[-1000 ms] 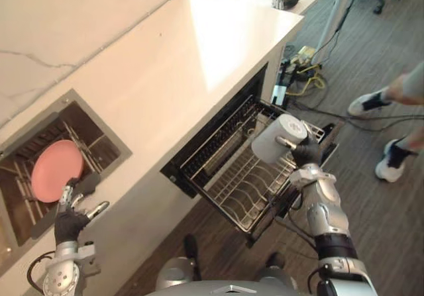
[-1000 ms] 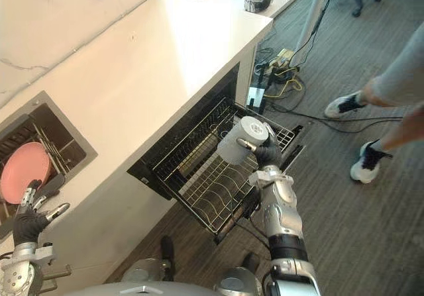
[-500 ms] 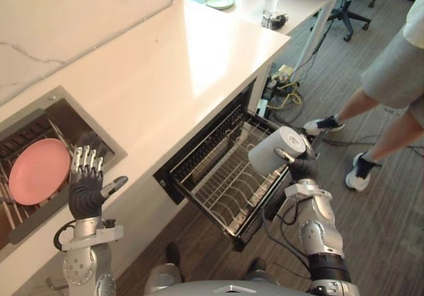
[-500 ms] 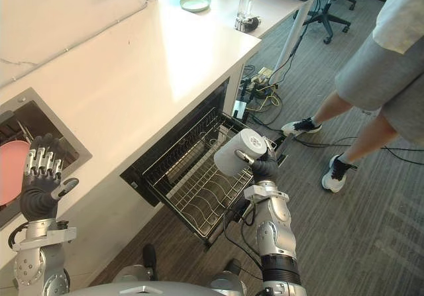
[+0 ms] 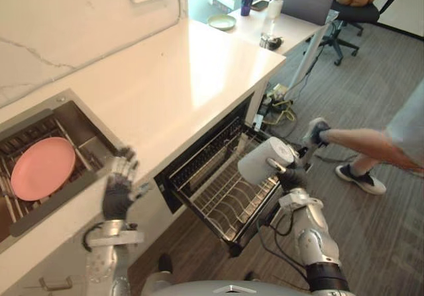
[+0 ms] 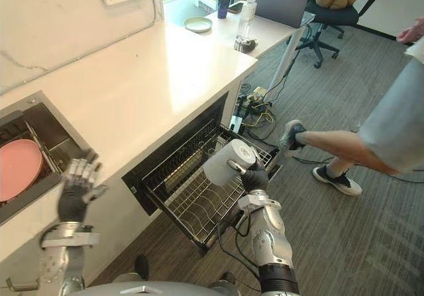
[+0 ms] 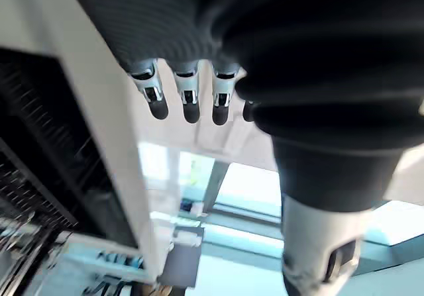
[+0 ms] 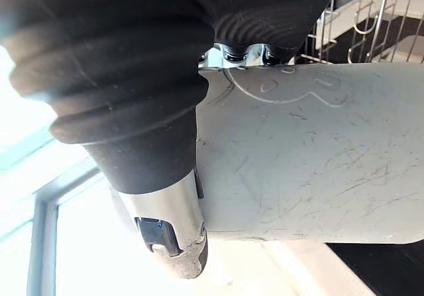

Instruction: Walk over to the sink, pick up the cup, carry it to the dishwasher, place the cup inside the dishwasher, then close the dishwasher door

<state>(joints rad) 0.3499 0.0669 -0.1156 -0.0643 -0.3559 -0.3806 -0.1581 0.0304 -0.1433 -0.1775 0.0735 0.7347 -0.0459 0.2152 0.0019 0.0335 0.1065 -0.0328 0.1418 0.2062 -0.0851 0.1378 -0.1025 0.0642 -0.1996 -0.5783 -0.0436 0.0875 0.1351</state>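
1. A long white countertop (image 5: 199,64) runs along a pale wall, and grey wood-look flooring lies to my right.
2. A sink (image 5: 86,129) is set into the counter on my left, with a pink plate (image 5: 43,168) lying in it.
3. Below the counter the dishwasher (image 5: 173,185) stands open, its wire rack (image 5: 228,193) pulled out toward me.
4. My right hand (image 5: 292,177) grips the cup (image 5: 262,160), thumb and fingers curled round its pale grey body.
5. The cup is tilted on its side in the air, above the outer end of the rack and not resting on it.
6. In the right wrist view the cup's scuffed side (image 8: 311,157) sits against my palm, with rack wires showing past it.
7. My left hand (image 5: 118,193) is raised in front of the counter edge near the sink, fingers straight and spread, holding nothing.
8. A person's bare leg (image 5: 361,144) and sneakers show on the floor, just beyond the rack.
9. At the far end of the counter sit a small green plate (image 5: 221,22) and bottles, with an office chair (image 5: 354,4) behind them.
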